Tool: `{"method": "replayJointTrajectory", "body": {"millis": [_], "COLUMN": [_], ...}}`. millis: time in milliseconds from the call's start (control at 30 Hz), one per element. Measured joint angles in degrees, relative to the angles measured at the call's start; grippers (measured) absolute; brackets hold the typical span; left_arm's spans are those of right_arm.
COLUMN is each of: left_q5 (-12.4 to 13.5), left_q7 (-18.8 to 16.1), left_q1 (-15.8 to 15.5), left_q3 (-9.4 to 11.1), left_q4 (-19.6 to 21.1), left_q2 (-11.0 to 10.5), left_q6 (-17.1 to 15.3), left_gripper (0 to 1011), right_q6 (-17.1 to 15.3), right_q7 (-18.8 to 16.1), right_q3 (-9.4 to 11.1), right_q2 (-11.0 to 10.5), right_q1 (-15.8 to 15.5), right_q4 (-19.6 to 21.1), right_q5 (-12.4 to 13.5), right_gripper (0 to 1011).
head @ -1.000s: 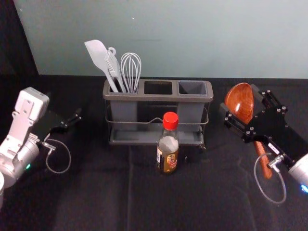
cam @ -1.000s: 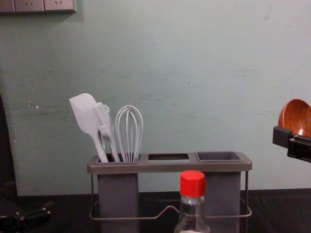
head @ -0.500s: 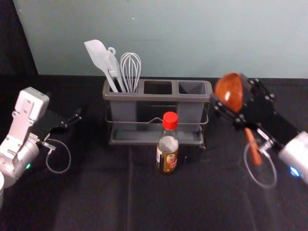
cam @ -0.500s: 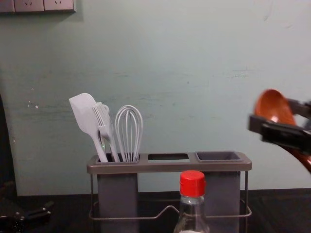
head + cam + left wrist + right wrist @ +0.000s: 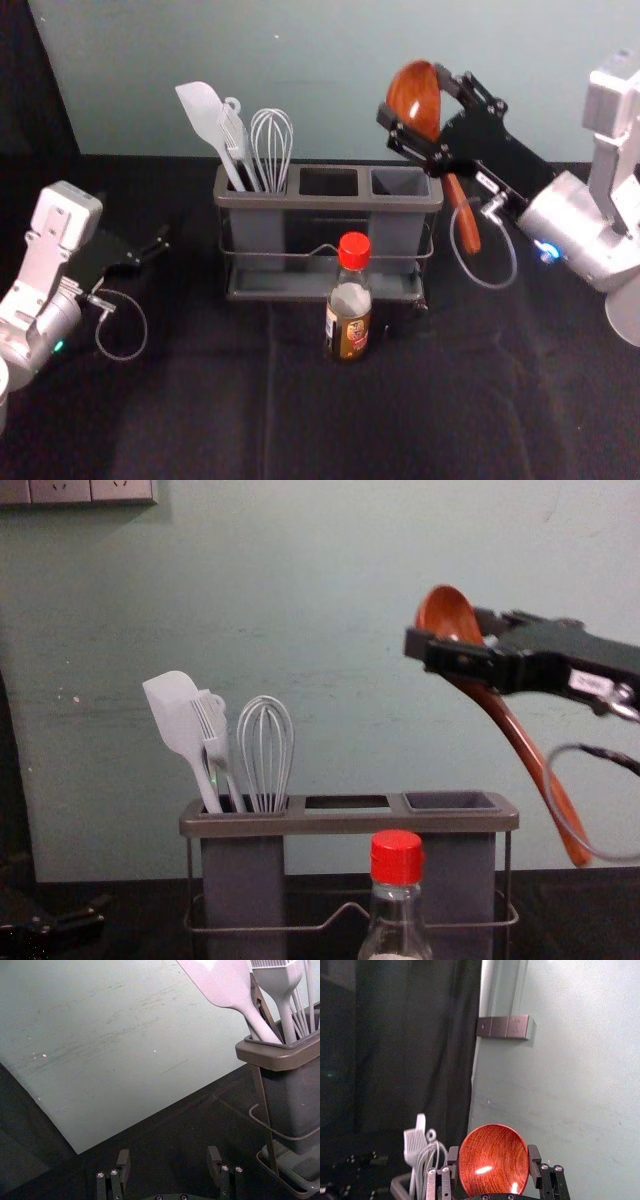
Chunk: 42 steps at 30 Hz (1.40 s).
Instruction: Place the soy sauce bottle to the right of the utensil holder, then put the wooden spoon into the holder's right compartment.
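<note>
Near the right compartment (image 5: 400, 182), the right gripper (image 5: 412, 96) has raised its clasped spoon (image 5: 520, 740), nearing insertion; at desk left, the left gripper (image 5: 169, 1156) gapes.

Head view from above, nearer chest view level, holder (image 5: 325, 203) in both, wrist views tilted

Likely lab: robot arms (image 5: 580, 225) over creased black cloth (image 5: 200, 410), dark curtain (image 5: 420, 1060), scuffed wall (image 5: 320, 580), socket row (image 5: 62, 491).
</note>
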State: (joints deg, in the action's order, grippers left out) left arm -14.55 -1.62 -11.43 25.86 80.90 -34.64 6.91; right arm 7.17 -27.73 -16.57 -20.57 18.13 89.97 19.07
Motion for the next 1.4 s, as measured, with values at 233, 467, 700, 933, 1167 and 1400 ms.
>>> {"method": "replayJointTrajectory", "body": {"millis": [233, 467, 700, 933, 1167, 1400], "left_q5": [0.0, 0.0, 0.0, 0.0, 0.0, 0.0], "left_q7": [0.0, 0.0, 0.0, 0.0, 0.0, 0.0], "left_q1": [0.0, 0.0, 0.0, 0.0, 0.0, 0.0], "left_q3": [0.0, 0.0, 0.0, 0.0, 0.0, 0.0], "left_q4": [0.0, 0.0, 0.0, 0.0, 0.0, 0.0], "left_q2": [0.0, 0.0, 0.0, 0.0, 0.0, 0.0], "left_q6": [0.0, 0.0, 0.0, 0.0, 0.0, 0.0], "left_gripper": [1005, 1005, 1005, 1005, 1005, 1005], "right_q6": [2.7, 8.6, 13.6, 19.2, 23.0, 25.5], "right_q7": [-0.1, -1.1, -2.6, -3.8, -4.0, -3.9], "right_q3": [-1.7, -2.6, -3.1, -3.4, -2.8, -1.5], "right_q2": [1.6, 3.7, 6.0, 9.3, 11.9, 13.7], "right_q1": [4.4, 7.7, 10.4, 12.7, 13.3, 12.5], "right_q4": [-2.7, -7.1, -12.4, -19.3, -24.2, -27.3], "right_q5": [0.1, 0.6, 1.5, 2.4, 2.8, 3.0], "right_gripper": [838, 837, 838, 837, 837, 837]}}
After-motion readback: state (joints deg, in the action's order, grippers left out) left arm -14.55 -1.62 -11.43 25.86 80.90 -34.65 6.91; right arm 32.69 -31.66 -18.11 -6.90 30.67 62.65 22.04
